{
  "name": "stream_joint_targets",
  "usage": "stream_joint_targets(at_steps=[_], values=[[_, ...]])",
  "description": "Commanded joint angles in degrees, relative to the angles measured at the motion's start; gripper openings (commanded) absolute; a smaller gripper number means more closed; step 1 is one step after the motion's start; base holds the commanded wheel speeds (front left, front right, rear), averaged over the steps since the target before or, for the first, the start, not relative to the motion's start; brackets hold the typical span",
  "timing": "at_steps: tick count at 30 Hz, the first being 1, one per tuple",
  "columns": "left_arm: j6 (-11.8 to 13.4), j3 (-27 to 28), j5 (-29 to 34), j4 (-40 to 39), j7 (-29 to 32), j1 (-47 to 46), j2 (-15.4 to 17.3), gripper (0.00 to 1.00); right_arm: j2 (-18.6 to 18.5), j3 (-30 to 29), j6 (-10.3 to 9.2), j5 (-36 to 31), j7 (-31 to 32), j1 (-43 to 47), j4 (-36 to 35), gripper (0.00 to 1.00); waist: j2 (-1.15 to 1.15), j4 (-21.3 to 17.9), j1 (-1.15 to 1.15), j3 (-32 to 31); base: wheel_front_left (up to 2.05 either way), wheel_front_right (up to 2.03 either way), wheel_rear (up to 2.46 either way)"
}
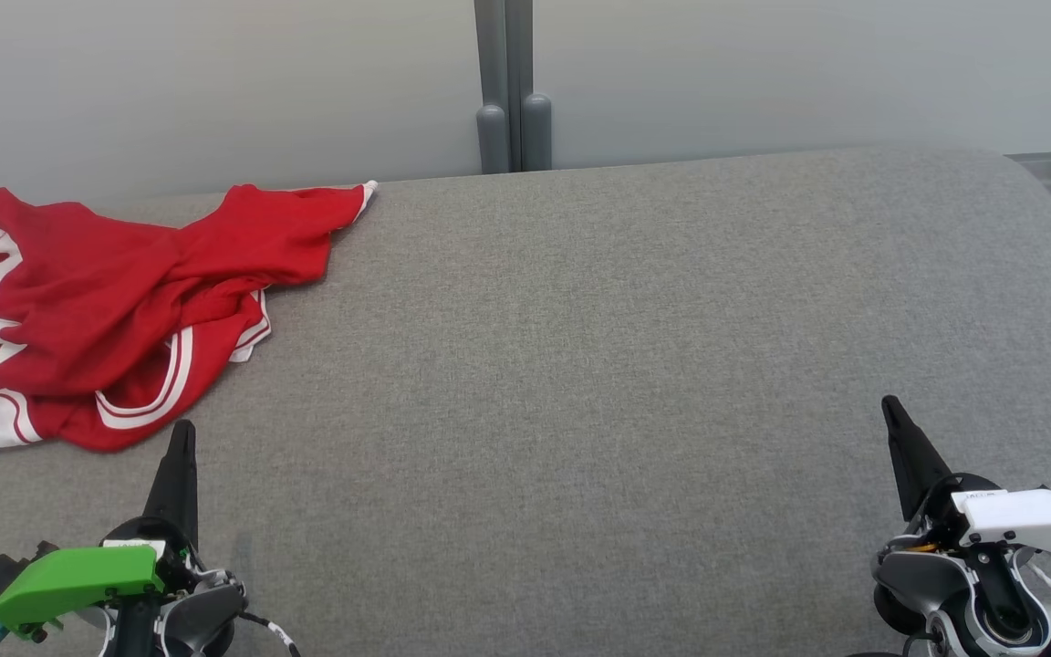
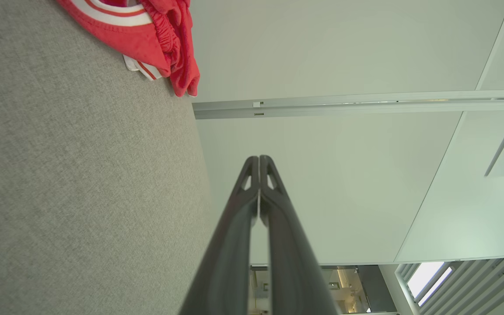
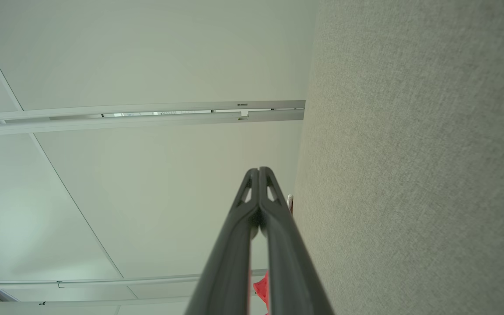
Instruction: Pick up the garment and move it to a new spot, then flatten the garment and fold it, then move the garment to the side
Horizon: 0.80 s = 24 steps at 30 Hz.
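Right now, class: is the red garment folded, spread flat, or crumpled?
Crumpled. The red garment lies bunched in twisted, overlapping layers on the grey surface.

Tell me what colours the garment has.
The garment is red with white stripes; the head view shows it best.

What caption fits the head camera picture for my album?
Crumpled red-and-white cloth garment lies left on the grey fabric surface; left gripper and right gripper rest shut.
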Motion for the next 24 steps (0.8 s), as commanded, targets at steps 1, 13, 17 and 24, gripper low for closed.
stream_joint_targets(at_steps=[1,13,17,24], values=[[-0.21,0.07,-0.09,-0.11,0.25,-0.88,0.46,0.00,-0.10,-0.03,0.03,0.42,-0.01,-0.52,-0.26,0.00,0.00,0.00,0.00,0.00,0.00,0.00,0.00],[0.02,-0.14,0.01,0.88,-0.13,0.60,-0.24,1.00,0.23,0.06,-0.01,0.00,-0.10,0.61,0.81,1.00,0.00,0.00,0.00,0.00,0.00,0.00,0.00],[0.01,-1.12,0.40,0.39,-1.05,1.00,-0.20,1.00,0.15,0.60,-0.01,-0.68,-1.31,1.23,0.17,1.00,0.00,0.02,0.00,0.01,0.00,0.00,0.00],[0.10,-3.59,4.41,0.34,-3.22,1.13,0.77,1.00,-0.20,0.95,-0.01,-8.41,-3.33,1.75,-1.07,1.00,0.00,-0.01,0.00,0.04,0.00,0.00,0.00]])
